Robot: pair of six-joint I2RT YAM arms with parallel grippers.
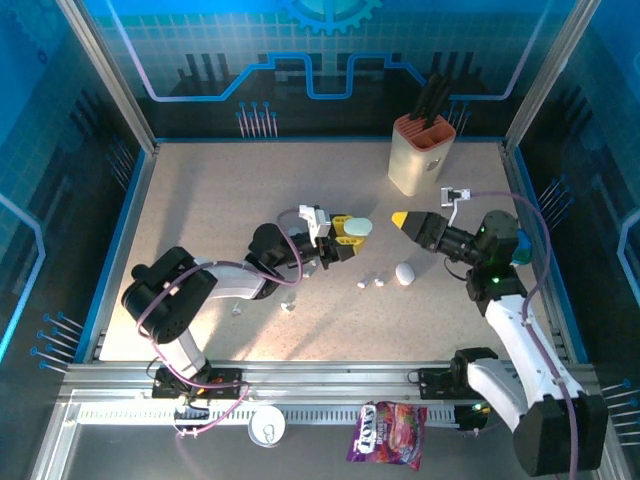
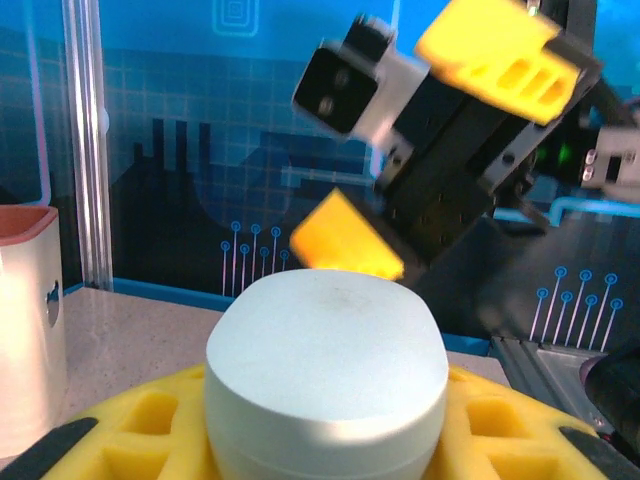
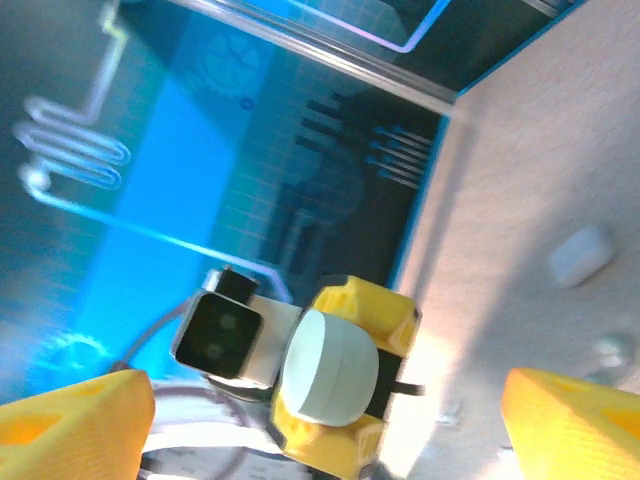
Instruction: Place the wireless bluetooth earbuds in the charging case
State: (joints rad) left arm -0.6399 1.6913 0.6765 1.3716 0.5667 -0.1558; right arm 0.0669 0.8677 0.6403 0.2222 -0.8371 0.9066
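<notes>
My left gripper (image 1: 349,233) is shut on a pale blue-green charging case (image 1: 361,229), held above the middle of the table. In the left wrist view the case (image 2: 325,375) sits between my yellow fingers (image 2: 505,425), with a seam line near its base. My right gripper (image 1: 402,219) faces it from the right, open and empty; its yellow fingers (image 3: 575,425) stand wide apart. Two tiny white earbuds (image 1: 362,283) (image 1: 378,282) lie on the table below the grippers, beside a white pebble-like case (image 1: 404,273). Another white object appears in the right wrist view.
A beige knife block (image 1: 420,150) stands at the back right. Two more small white bits (image 1: 287,307) (image 1: 236,310) lie near the left arm. A candy bag (image 1: 388,432) and a white round lid (image 1: 267,428) rest on the front rail.
</notes>
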